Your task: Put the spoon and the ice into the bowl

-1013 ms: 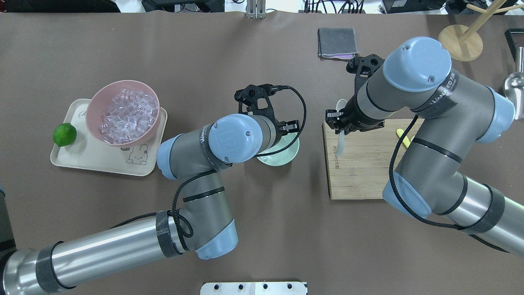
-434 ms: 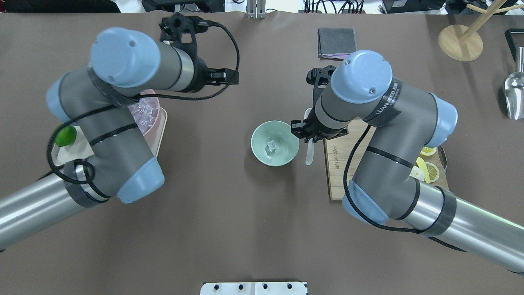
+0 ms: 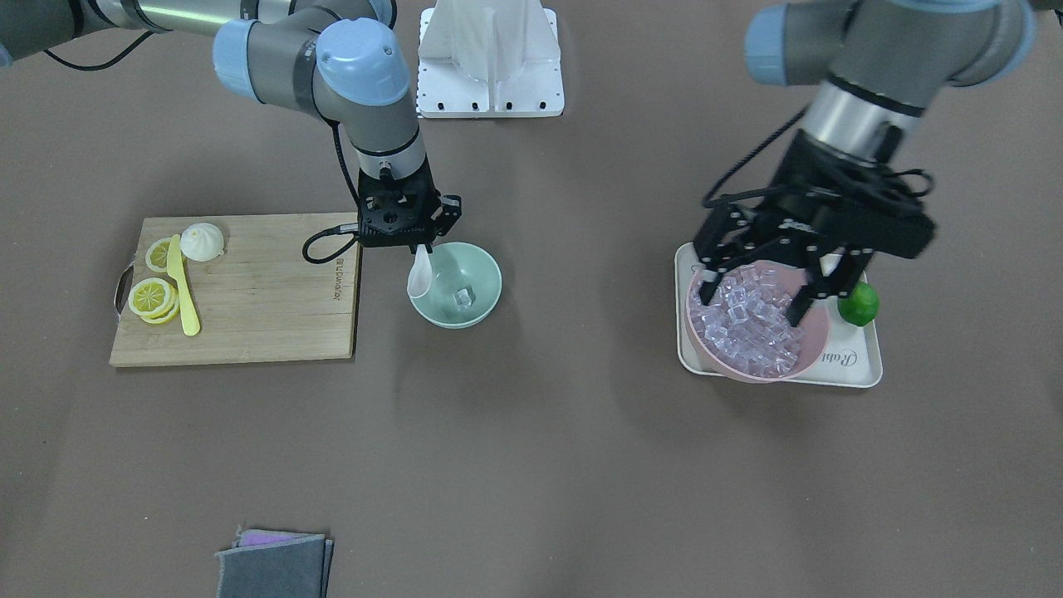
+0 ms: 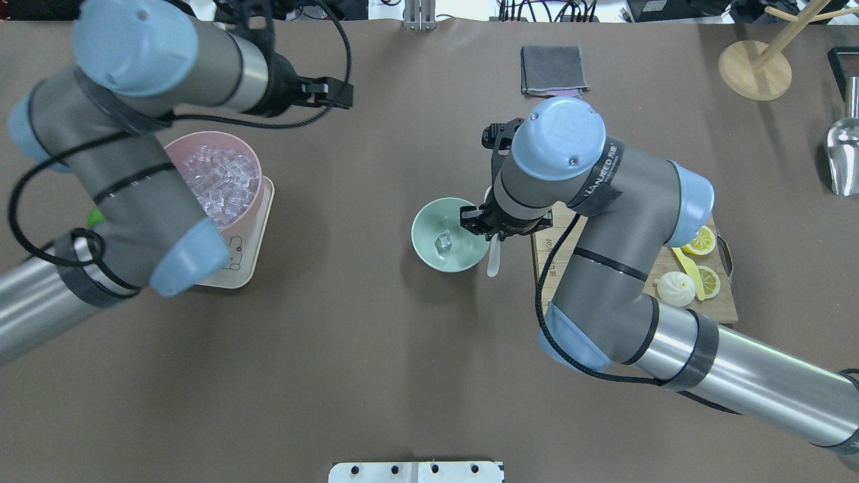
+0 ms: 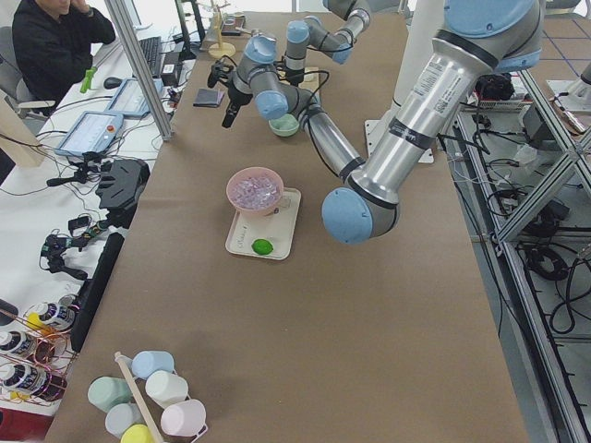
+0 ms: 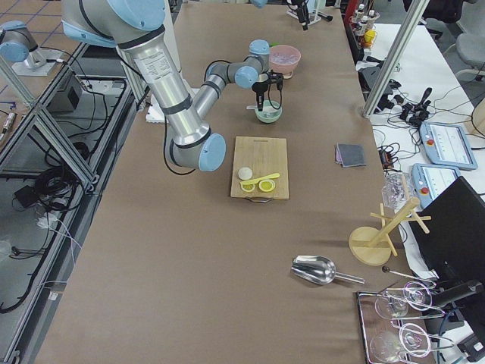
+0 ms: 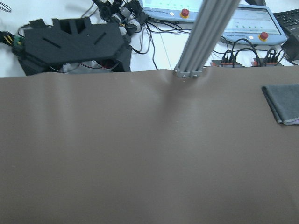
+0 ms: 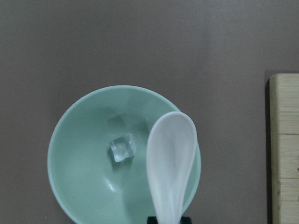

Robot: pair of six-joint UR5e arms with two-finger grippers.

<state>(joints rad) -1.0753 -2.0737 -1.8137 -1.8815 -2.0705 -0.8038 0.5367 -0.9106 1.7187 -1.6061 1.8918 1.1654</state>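
The mint-green bowl (image 3: 480,276) stands on the table beside the cutting board, and shows too in the overhead view (image 4: 429,253) and the right wrist view (image 8: 77,182). One clear ice cube (image 3: 463,296) (image 4: 443,240) (image 8: 123,148) lies in it. My right gripper (image 3: 420,247) (image 4: 494,233) is shut on the handle of the white spoon (image 3: 419,276) (image 4: 494,260) (image 8: 171,156). The scoop hangs over the bowl's board-side part. My left gripper (image 3: 751,303) is open and empty, raised above the table beside the pink bowl.
The pink bowl (image 3: 818,342) (image 4: 176,151), full of ice, sits on a cream tray (image 3: 859,367) with a lime (image 3: 858,304). The cutting board (image 3: 249,316) holds lemon slices (image 3: 151,296), a yellow knife (image 3: 183,295) and a white bun (image 3: 203,241). A grey cloth (image 4: 553,69) lies at the far edge.
My left arm has swung away from the green bowl to the pink bowl, leaving an ice cube in the green bowl. My right gripper has carried the spoon from the board to over the bowl.
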